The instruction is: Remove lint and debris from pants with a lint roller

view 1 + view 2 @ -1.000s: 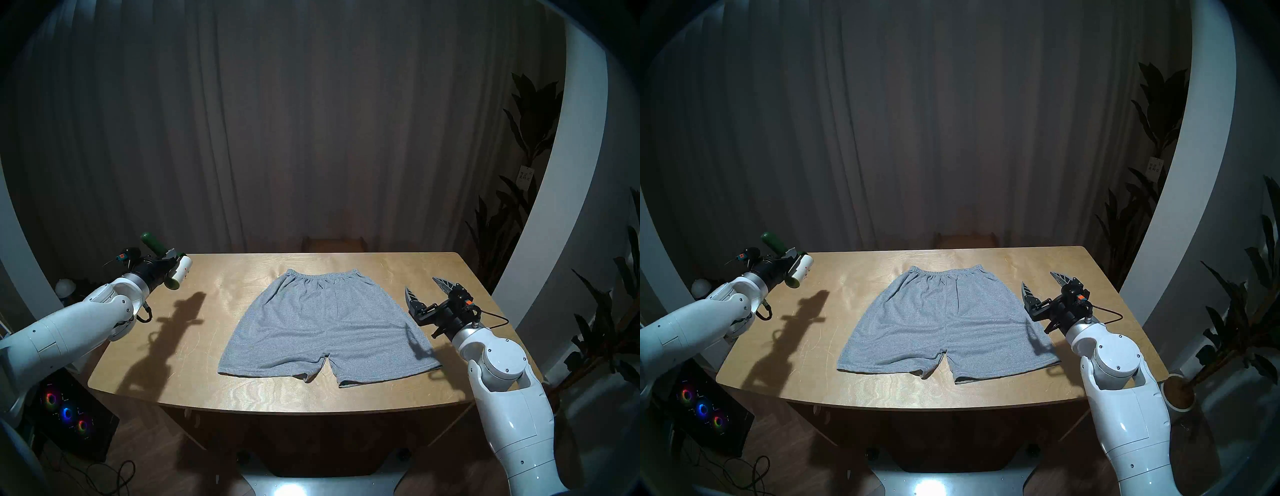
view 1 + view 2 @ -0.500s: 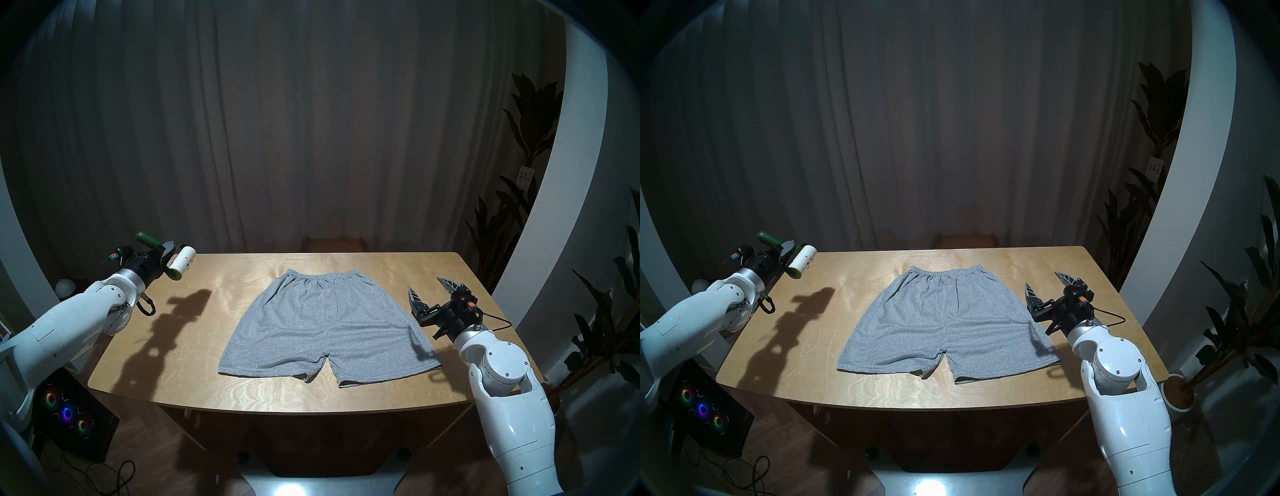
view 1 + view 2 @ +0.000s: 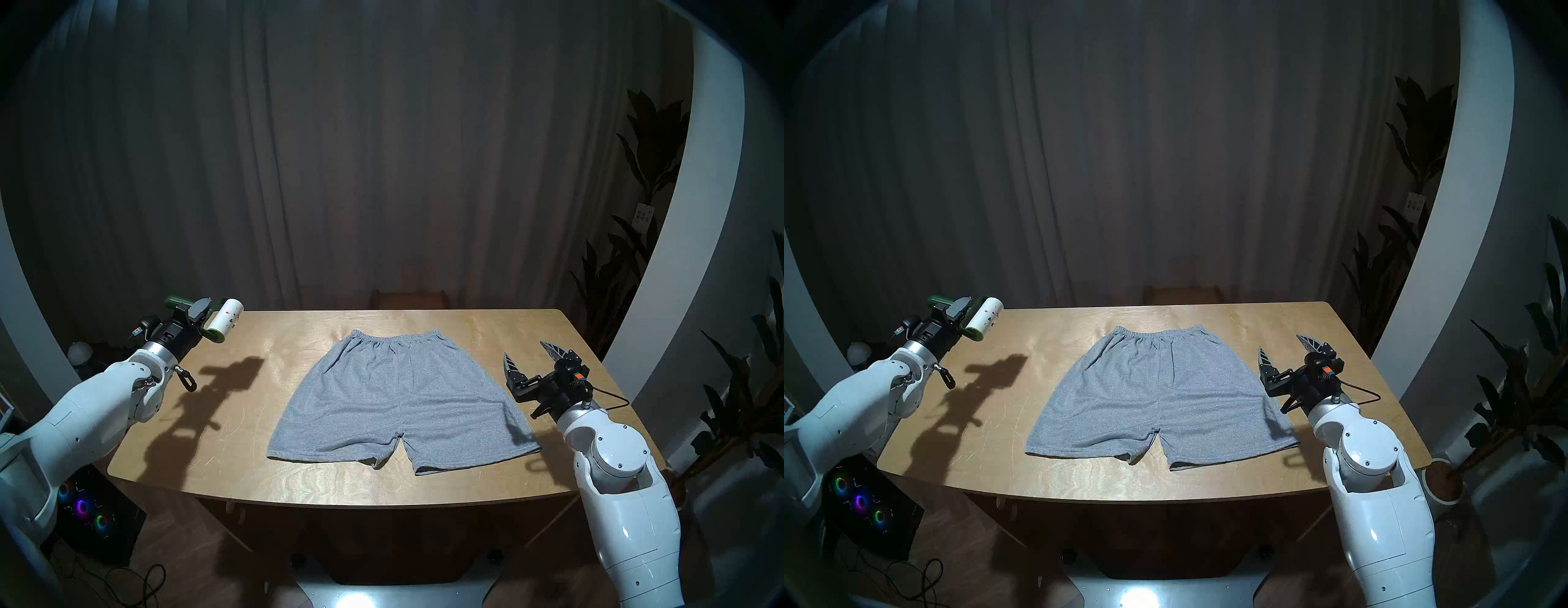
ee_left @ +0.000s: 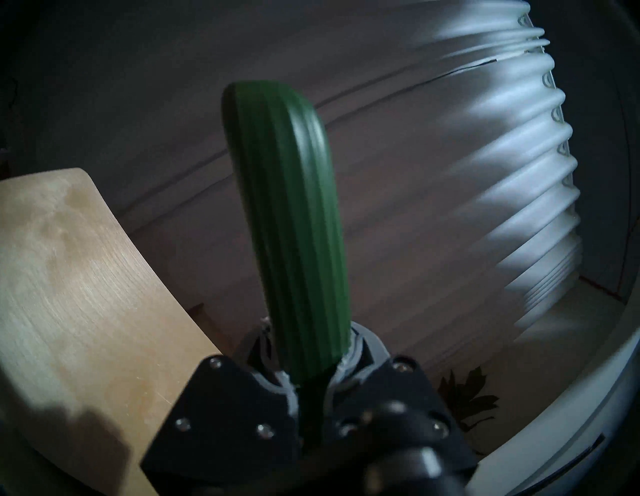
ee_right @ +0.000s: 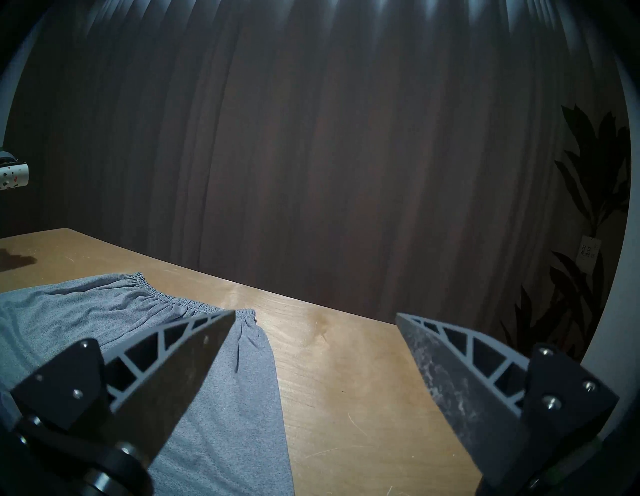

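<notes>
The left tool (image 3: 199, 311) is clamped on the ribbed green handle of the lint roller (image 3: 220, 322), holding it in the air over the bench's (image 3: 254, 467) far left corner, with red and black specks (image 3: 229, 315) stuck to its white roll. The grey shorts (image 3: 399, 399) lie flat mid-bench. The right tool (image 3: 532, 361), fingers spread wide and empty, hovers just beside the shorts' right edge.

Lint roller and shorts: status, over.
Left gripper shut on lint roller, specks on roll. Right gripper open, empty. Shorts flat on table, path unobstructed.
</notes>
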